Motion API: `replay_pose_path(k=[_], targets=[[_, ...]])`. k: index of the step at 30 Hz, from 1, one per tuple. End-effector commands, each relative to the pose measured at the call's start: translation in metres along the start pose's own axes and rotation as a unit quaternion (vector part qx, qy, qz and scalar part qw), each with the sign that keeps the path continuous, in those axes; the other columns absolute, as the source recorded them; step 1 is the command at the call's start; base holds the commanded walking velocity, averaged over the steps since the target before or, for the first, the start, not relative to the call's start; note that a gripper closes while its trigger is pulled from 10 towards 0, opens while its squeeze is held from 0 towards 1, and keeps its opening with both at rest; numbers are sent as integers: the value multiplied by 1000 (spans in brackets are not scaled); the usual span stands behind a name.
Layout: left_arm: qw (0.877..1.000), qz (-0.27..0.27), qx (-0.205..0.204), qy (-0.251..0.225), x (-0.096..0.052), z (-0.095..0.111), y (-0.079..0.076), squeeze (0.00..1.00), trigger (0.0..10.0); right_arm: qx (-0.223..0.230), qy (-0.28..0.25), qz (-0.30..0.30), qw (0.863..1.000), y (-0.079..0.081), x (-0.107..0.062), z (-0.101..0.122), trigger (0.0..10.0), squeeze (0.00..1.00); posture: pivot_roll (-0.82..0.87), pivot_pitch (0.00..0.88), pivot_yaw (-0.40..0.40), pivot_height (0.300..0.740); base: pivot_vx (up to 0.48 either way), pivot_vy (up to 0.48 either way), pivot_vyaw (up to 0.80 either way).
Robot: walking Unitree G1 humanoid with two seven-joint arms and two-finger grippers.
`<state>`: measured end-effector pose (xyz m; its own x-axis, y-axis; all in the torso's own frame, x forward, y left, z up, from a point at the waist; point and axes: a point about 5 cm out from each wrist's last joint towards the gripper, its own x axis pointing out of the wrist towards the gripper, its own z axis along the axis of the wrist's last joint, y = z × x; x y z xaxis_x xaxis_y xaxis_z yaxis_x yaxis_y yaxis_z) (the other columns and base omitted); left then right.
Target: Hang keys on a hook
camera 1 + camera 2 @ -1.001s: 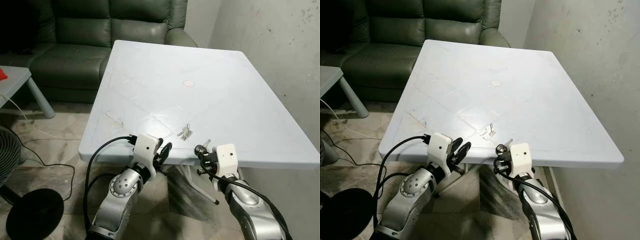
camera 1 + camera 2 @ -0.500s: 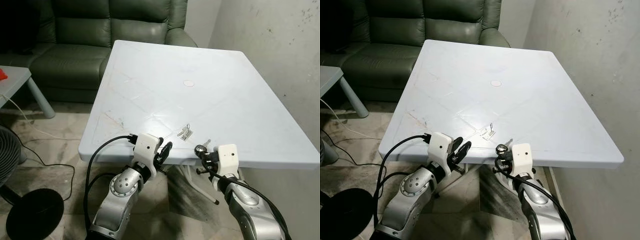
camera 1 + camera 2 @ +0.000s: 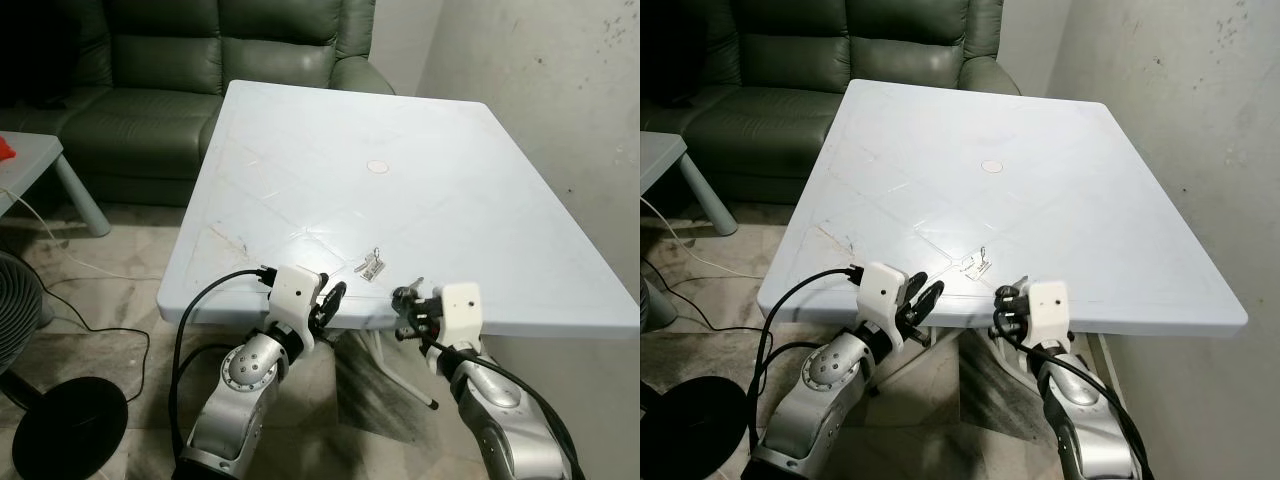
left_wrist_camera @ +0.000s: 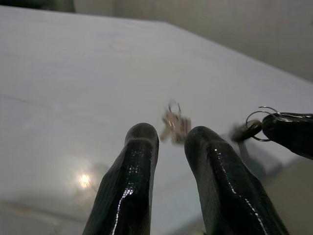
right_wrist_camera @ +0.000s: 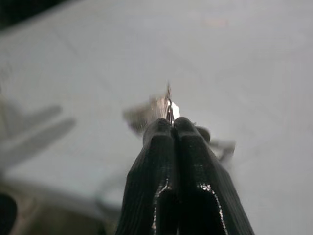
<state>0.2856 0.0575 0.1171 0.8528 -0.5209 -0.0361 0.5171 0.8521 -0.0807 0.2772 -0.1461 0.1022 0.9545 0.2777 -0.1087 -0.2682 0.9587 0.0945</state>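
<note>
At far left I saw a round black base [image 3: 68, 425] on the tiled floor, with a white cable [image 3: 60, 250] trailing past it, and beyond these a dark green leather sofa [image 3: 200, 90] against the far wall. The pale blue plastic table [image 3: 400, 140] filled the middle of my view, a small round plug [image 3: 377, 167] marking its centre. My left gripper [image 3: 330, 303] hovered at the table's near edge, left of centre, its two black fingers [image 4: 132, 191] slightly spread with a narrow gap between them and nothing held. Just beyond it, lying flat on the tabletop near the near edge, was a small bunch of keys [image 3: 372, 265] with a wire ring; in the left wrist view this bunch [image 4: 174, 123] appeared between the fingertips but farther off, not touched. To the right, my right gripper [image 3: 406, 300] sat at the near edge of the table, level with the surface, its fingers pressed together on a key ring [image 4: 259, 122] that stuck out from their tips. In the right wrist view the fingers [image 5: 181, 161] closed flush on a thin metal sliver, the bunch on the table blurred beyond. A scuffed grey wall [image 3: 560, 90] bounded the scene at right.
</note>
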Motion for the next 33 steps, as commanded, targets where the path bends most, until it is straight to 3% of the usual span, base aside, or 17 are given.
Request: replay_pose_path(k=[1,3,5,9,10,11,14,15,20,24,33], targets=[[1000,16,-4,-18,4,13,10,0,10000,24,-58,0,998,-9,4,19,10000,0,-46,83,-82,740,0,0,0],[1000,20,-2,-23,5,16,12,0,10000,28,-70,3,997,-9,5,23,10000,0,-46,83,-81,740,0,0,0],[998,39,5,-58,8,35,27,0,10000,11,-125,6,992,-11,8,42,10000,0,-42,67,-83,740,0,0,0],[994,72,20,-85,11,54,47,0,10000,13,-173,-7,985,-14,14,61,10000,0,-43,49,-80,740,0,0,0],[989,97,27,-108,11,70,63,0,10000,9,-200,-16,980,-15,19,74,10000,0,-42,39,-79,740,0,0,0],[989,97,27,-108,11,70,63,0,10000,9,-200,-16,980,-15,19,74,10000,0,-42,39,-79,740,0,0,0],[982,126,28,-134,8,86,83,0,10000,3,-221,-18,975,-15,25,86,10000,0,-44,15,-74,740,0,0,0],[977,145,28,-151,5,94,96,0,10000,-12,-222,-32,974,-17,30,90,10000,0,-44,7,-73,740,0,0,0],[967,200,22,-155,-1,101,125,0,10000,-25,-206,-47,977,-20,39,94,10000,0,-41,0,-66,740,0,0,0],[964,210,24,-159,-2,104,131,0,10000,-27,-207,-51,977,-21,41,97,10000,0,-39,0,-69,740,0,0,0],[964,211,24,-157,1,98,134,0,10000,-37,-195,-66,978,-26,45,94,10000,0,-41,0,-73,740,0,0,-656]])
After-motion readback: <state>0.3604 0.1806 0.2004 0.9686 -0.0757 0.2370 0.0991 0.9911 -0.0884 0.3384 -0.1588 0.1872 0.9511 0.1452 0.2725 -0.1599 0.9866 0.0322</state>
